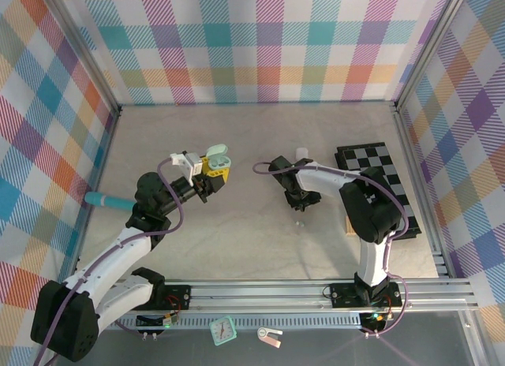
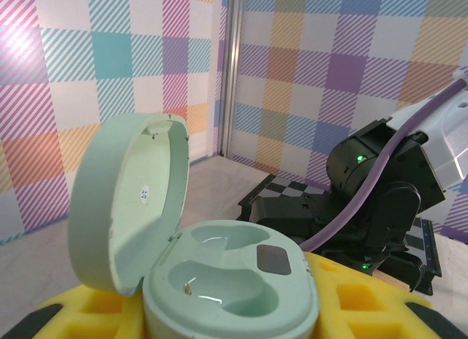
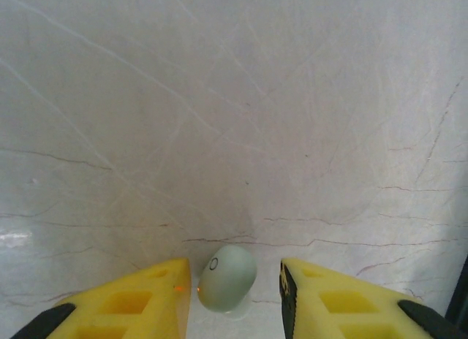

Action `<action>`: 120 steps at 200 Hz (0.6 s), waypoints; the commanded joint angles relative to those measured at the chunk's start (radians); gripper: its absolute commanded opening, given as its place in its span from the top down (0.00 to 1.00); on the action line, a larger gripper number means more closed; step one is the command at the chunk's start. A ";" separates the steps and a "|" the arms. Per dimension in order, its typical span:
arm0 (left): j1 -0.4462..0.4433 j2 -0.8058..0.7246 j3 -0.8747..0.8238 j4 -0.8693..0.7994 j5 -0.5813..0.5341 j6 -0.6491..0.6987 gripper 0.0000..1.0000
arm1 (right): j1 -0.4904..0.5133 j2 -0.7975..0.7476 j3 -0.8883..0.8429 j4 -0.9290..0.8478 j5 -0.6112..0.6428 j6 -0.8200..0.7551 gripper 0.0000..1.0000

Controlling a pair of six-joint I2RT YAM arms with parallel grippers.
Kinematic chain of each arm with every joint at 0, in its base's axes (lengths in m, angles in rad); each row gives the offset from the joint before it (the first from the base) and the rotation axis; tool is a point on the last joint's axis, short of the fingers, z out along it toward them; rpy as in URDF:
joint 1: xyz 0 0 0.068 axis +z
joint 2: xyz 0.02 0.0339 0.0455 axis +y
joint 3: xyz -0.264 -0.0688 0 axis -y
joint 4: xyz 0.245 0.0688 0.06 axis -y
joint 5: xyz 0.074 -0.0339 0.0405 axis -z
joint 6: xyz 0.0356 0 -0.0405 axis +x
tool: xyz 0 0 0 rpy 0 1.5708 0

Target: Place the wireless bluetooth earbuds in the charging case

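The pale green charging case (image 2: 234,273) is held up off the table with its lid (image 2: 124,200) swung open toward the back. Both of its wells are empty. My left gripper (image 2: 230,310) is shut on the case, whose base sits between the yellow fingers (image 2: 365,302). From above, the case (image 1: 218,155) is at centre left, facing the right arm. A pale green earbud (image 3: 227,278) lies on the table between the fingers of my right gripper (image 3: 235,275). That gripper is open: the left finger (image 3: 153,295) is almost against the earbud and the right finger (image 3: 322,295) stands apart. From above, the right gripper (image 1: 301,202) points down at the table.
A black-and-white chequered board (image 1: 379,177) lies at the right, behind the right arm. A teal-handled object (image 1: 106,199) rests by the left wall. Two small pale items (image 1: 298,222) (image 1: 301,151) lie near the right gripper. Plaid walls enclose the table.
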 commanded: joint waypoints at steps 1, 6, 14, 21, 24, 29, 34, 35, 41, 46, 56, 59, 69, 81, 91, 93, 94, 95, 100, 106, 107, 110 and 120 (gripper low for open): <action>0.013 -0.017 -0.009 0.020 -0.011 -0.001 0.63 | 0.005 0.020 0.020 -0.043 0.044 0.009 0.62; 0.013 -0.014 -0.009 0.027 -0.010 -0.004 0.63 | 0.005 0.023 0.020 -0.045 0.050 0.006 0.63; 0.013 -0.011 -0.011 0.033 -0.006 -0.009 0.63 | 0.005 0.026 0.023 -0.049 0.059 0.005 0.63; 0.013 -0.010 -0.011 0.036 -0.003 -0.011 0.63 | 0.006 0.028 0.026 -0.057 0.068 0.005 0.64; 0.013 -0.010 -0.011 0.035 -0.002 -0.010 0.63 | 0.006 0.027 0.026 -0.060 0.072 0.005 0.64; 0.013 -0.008 -0.012 0.036 -0.001 -0.012 0.63 | 0.007 0.027 0.027 -0.063 0.079 0.005 0.64; 0.013 -0.007 -0.012 0.037 0.000 -0.013 0.63 | 0.006 0.027 0.028 -0.067 0.085 0.005 0.65; 0.013 -0.008 -0.012 0.037 0.000 -0.013 0.63 | 0.006 0.026 0.028 -0.068 0.085 0.005 0.65; 0.013 -0.007 -0.011 0.038 0.001 -0.012 0.63 | 0.006 0.023 0.030 -0.071 0.091 0.005 0.66; 0.013 -0.007 -0.011 0.039 0.002 -0.013 0.63 | 0.008 0.021 0.030 -0.074 0.094 0.005 0.66; 0.013 -0.003 -0.012 0.041 0.006 -0.014 0.63 | 0.008 0.017 0.030 -0.074 0.096 0.003 0.67; 0.013 -0.004 -0.011 0.043 0.007 -0.014 0.63 | 0.009 0.016 0.030 -0.074 0.096 0.002 0.67; 0.013 -0.001 -0.012 0.047 0.010 -0.016 0.63 | 0.009 0.017 0.030 -0.072 0.096 0.001 0.68; 0.013 0.001 -0.012 0.049 0.013 -0.017 0.63 | 0.009 0.024 0.031 -0.075 0.101 -0.001 0.69; 0.013 0.002 -0.012 0.051 0.014 -0.017 0.63 | 0.009 0.031 0.033 -0.077 0.103 -0.001 0.70; 0.013 0.002 -0.012 0.051 0.014 -0.017 0.63 | 0.009 0.032 0.033 -0.077 0.103 -0.001 0.70; 0.013 0.001 -0.012 0.051 0.014 -0.017 0.63 | 0.009 0.032 0.033 -0.078 0.103 -0.001 0.70; 0.013 0.002 -0.012 0.051 0.014 -0.017 0.63 | 0.009 0.033 0.033 -0.078 0.104 -0.001 0.70; 0.014 0.001 -0.012 0.050 0.016 -0.019 0.63 | 0.010 0.034 0.033 -0.075 0.103 -0.001 0.70; 0.013 0.002 -0.012 0.051 0.016 -0.018 0.63 | 0.009 0.036 0.033 -0.075 0.103 -0.002 0.71; 0.013 0.001 -0.012 0.051 0.016 -0.019 0.63 | 0.010 0.037 0.033 -0.075 0.103 -0.001 0.71; 0.013 0.000 -0.012 0.051 0.018 -0.019 0.63 | 0.010 0.037 0.033 -0.075 0.103 -0.001 0.71; 0.013 -0.001 -0.014 0.051 0.019 -0.020 0.63 | 0.010 0.040 0.034 -0.075 0.105 -0.001 0.72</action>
